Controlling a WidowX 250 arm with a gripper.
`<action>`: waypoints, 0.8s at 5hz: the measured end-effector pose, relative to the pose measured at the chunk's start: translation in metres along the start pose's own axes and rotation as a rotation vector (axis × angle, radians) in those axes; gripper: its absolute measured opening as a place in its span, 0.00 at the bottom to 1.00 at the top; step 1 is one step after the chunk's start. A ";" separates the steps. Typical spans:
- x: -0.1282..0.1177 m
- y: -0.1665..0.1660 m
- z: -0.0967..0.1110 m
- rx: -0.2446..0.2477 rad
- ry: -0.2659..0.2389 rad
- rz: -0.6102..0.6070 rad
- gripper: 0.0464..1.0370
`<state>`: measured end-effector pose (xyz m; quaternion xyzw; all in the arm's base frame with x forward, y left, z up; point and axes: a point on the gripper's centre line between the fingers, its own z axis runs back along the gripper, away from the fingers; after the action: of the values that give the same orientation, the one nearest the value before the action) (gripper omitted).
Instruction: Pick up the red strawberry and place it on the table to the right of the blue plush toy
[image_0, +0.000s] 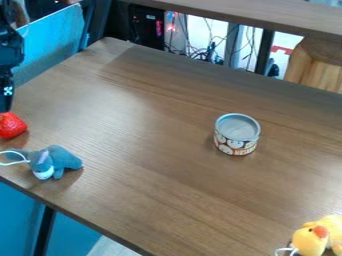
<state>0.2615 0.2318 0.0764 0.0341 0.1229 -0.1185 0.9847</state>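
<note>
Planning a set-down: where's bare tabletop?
Bare table: the wide middle, between plush donkey and can; also between can and yellow plush bird. Crowded: left edge, with donkey, strawberry and, just above it in view, the gripper.

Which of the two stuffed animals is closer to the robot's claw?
The blue-grey one, near the red strawberry at left; the yellow one is far off at lower right.

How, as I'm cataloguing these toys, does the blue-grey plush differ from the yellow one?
The blue-grey plush has a pale muzzle, the yellow plush an orange beak. The blue-grey plush lies near the strawberry; the yellow plush is at the lower right corner. Both are soft toys with a white cord.
</note>
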 end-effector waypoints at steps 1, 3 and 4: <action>0.005 0.001 -0.017 -0.012 0.020 -0.053 0.96; 0.015 -0.001 -0.032 -0.069 0.015 -0.071 0.96; 0.023 -0.005 -0.044 -0.081 0.029 -0.062 0.96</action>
<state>0.2720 0.2257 0.0282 -0.0078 0.1430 -0.1434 0.9792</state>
